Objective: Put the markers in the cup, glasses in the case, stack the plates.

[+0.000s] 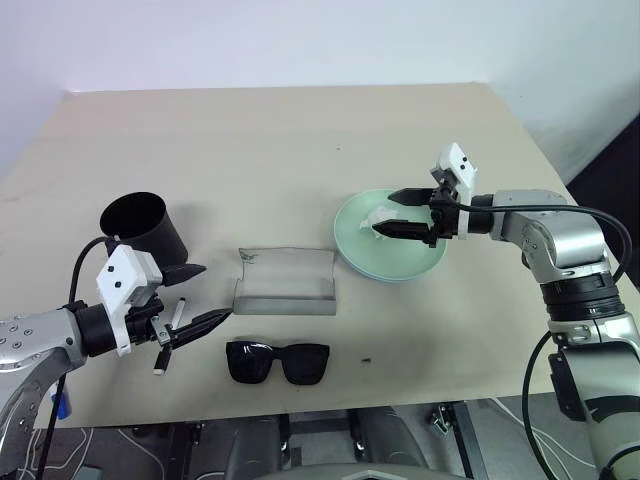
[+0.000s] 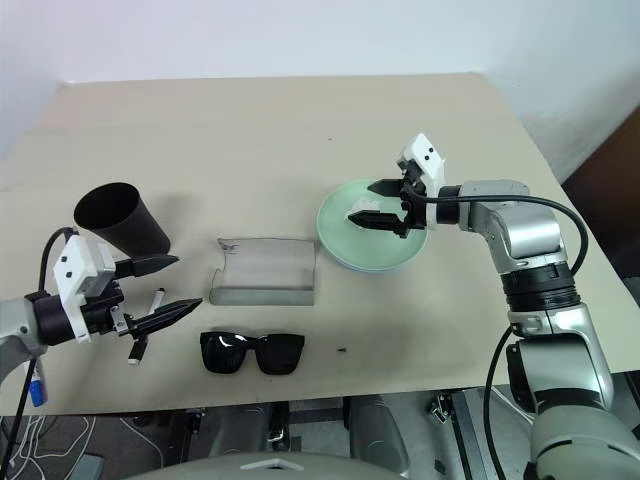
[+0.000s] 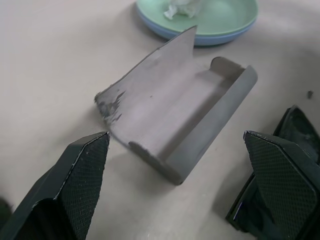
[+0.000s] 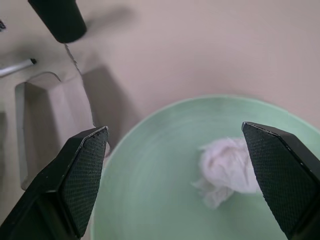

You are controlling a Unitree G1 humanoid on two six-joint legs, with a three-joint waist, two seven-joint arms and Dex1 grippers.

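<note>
Mint green round plate (image 1: 400, 262), stacked on a light blue one, lies toward the surface's (image 1: 280, 140) right edge, crumpled white tissue (image 1: 383, 217) inside; the right end effector (image 1: 405, 213) hovers above, fingers apart. The black tapered cup (image 1: 143, 230), grey open case (image 1: 285, 283) and black sunglasses (image 1: 277, 361) sit near the front edge beside the spread left end effector (image 1: 200, 297); a white marker (image 1: 166, 340), perhaps black-capped, lies beneath it.

Left wrist: the case (image 3: 185, 120) lies between spread fingers (image 3: 82, 175).

Right wrist: tissue (image 4: 227, 167) between wide fingers (image 4: 85, 170).

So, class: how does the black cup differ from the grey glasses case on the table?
The cup is black, round and tapered; the case is grey, flat and rectangular. The cup stands upright near the left gripper; the case lies open between cup and plates. Both are empty containers.
</note>
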